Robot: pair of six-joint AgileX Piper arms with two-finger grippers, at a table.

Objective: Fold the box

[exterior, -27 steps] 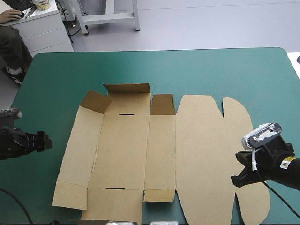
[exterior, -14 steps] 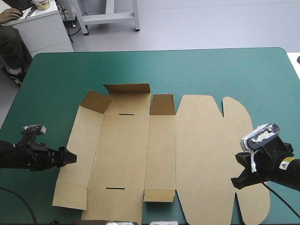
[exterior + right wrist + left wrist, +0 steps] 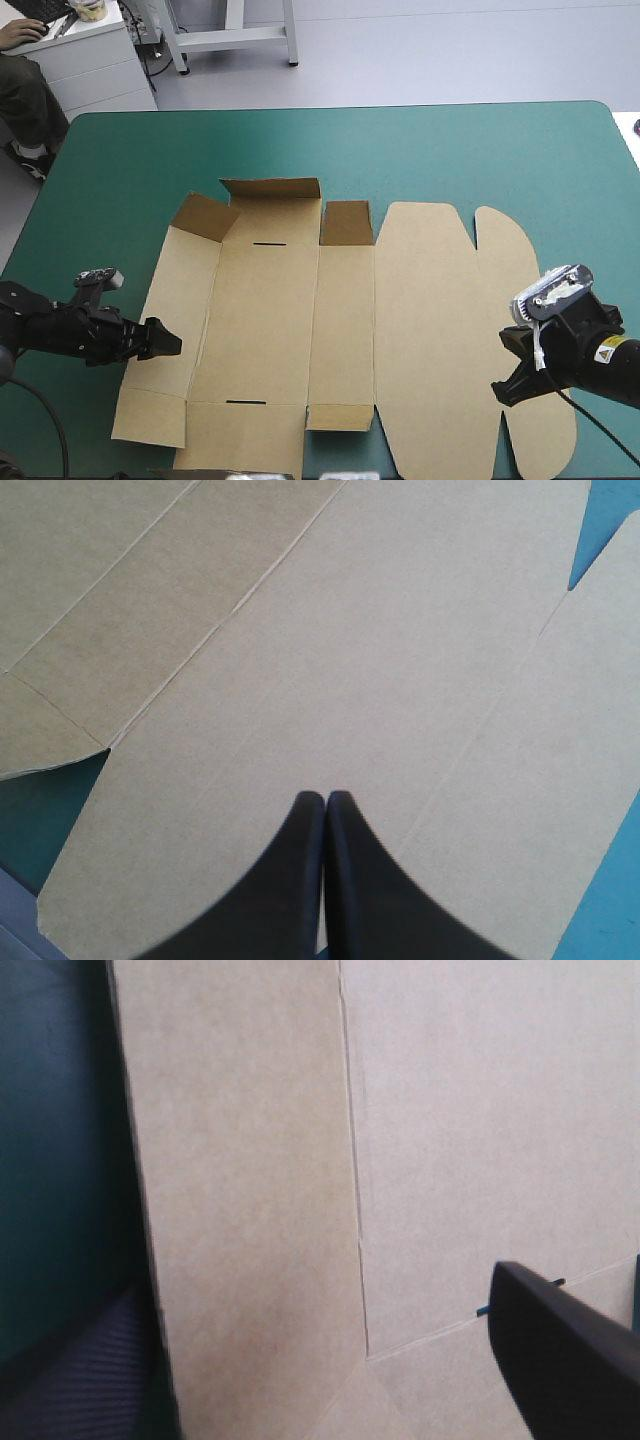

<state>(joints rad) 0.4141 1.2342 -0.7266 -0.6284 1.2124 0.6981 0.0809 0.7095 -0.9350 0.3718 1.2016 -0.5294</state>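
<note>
Teal-green cover, brown box mostly flat.
My left gripper gapes at its left edge; right gripper pinched together over its right flap.

matt brown board box & smooth, matt teal-green cover

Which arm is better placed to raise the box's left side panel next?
Probably left: the left gripper, fingers open, is at the box's left side panel; the right gripper is shut over the lid flap.
</note>
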